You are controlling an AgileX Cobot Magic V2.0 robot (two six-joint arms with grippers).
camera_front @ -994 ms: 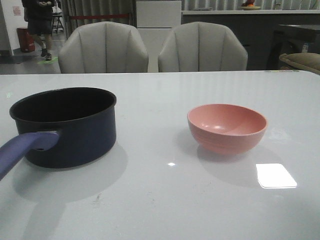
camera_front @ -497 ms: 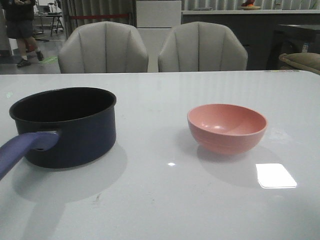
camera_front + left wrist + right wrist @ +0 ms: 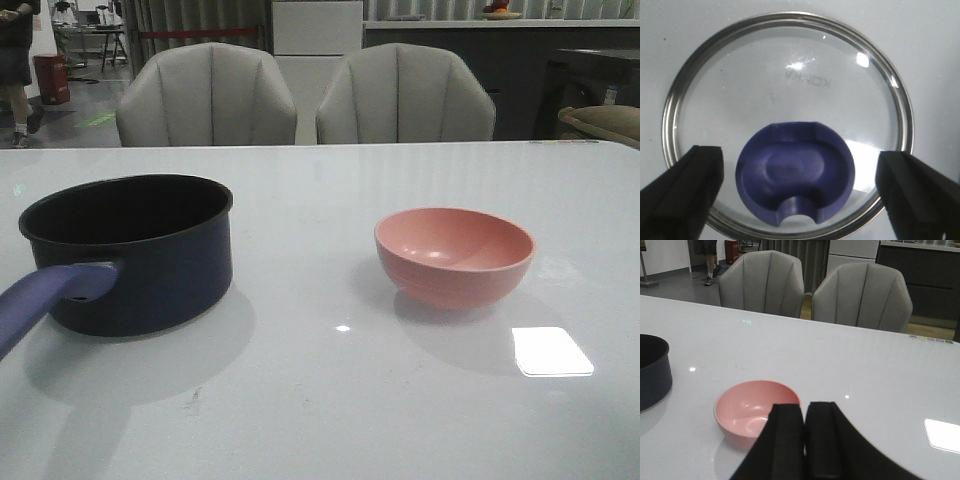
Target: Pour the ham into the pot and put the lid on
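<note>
The dark navy pot with its purple-blue handle stands on the left of the table; its edge shows in the right wrist view. The pink bowl stands to its right, also in the right wrist view, and looks empty. No ham is visible. The glass lid with silver rim lies flat under my left gripper, which is open with a finger on each side of the navy knob, not touching it. My right gripper is shut and empty, held well above the table.
Two grey chairs stand behind the table's far edge. A bright light patch reflects on the white tabletop near the front right. A person walks in the far left background.
Pot and bowl have not moved. My left gripper has moved down and across, and the person in the background has walked further to the left.
</note>
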